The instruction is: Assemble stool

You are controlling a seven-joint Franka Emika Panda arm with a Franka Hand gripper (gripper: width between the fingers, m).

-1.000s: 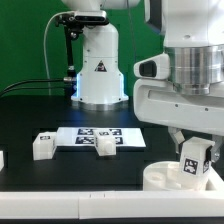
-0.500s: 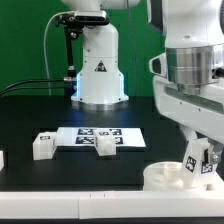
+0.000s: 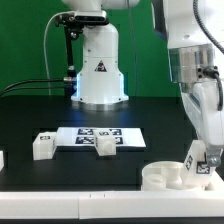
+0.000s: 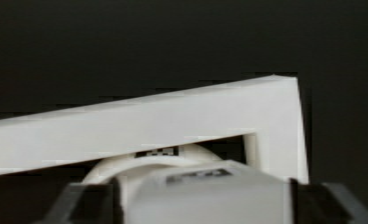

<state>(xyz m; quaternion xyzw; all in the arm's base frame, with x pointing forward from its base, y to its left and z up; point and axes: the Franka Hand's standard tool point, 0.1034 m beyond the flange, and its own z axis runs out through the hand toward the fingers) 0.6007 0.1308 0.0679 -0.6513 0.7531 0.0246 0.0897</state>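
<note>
The round white stool seat [image 3: 162, 177] lies at the front of the table on the exterior view's right. My gripper [image 3: 200, 166] is opening around a white stool leg [image 3: 192, 160] with a black-and-white tag, standing upright on the seat's right side. In the wrist view the leg [image 4: 199, 195] fills the gap between the dark fingers [image 4: 74, 205], with the seat's rim [image 4: 131, 165] just beyond it. Two more loose legs lie on the table, one [image 3: 42, 145] left of the marker board and one [image 3: 103, 146] on its front edge.
The marker board [image 3: 110, 133] lies flat mid-table. The robot's white base [image 3: 98, 70] stands behind it. A small white part [image 3: 2, 158] shows at the left edge. A white angled bar [image 4: 181, 115] shows past the seat in the wrist view.
The hand has turned about its upright axis over the seat, and is now opening around the leg. The leg stays at the same spot on the seat. The loose legs have not moved.
</note>
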